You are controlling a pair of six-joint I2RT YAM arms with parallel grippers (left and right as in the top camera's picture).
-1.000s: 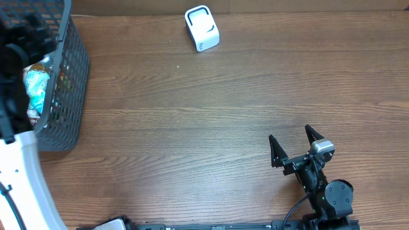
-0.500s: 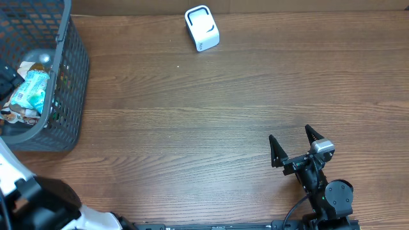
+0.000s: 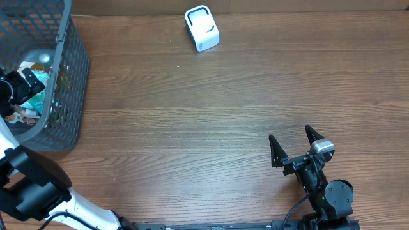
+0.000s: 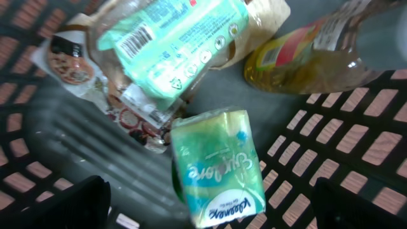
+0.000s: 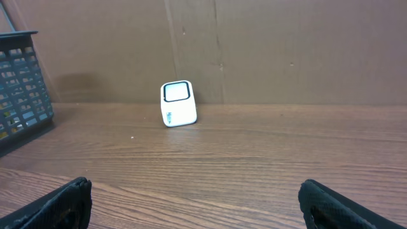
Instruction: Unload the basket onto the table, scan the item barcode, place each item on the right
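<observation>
Your left arm (image 3: 32, 185) has swung in over the basket (image 3: 67, 76). Its left gripper (image 3: 18, 88) now hangs wide open and empty just above the green tissue pack (image 4: 216, 168), so a pick looks next. Half a second ago those packets lay uncovered; your right gripper (image 3: 294, 144), equally open and empty, hasn't moved, well apart from the scanner (image 3: 202, 28).

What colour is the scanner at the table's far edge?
The scanner is white with a dark-rimmed window; the right wrist view shows it best.
</observation>
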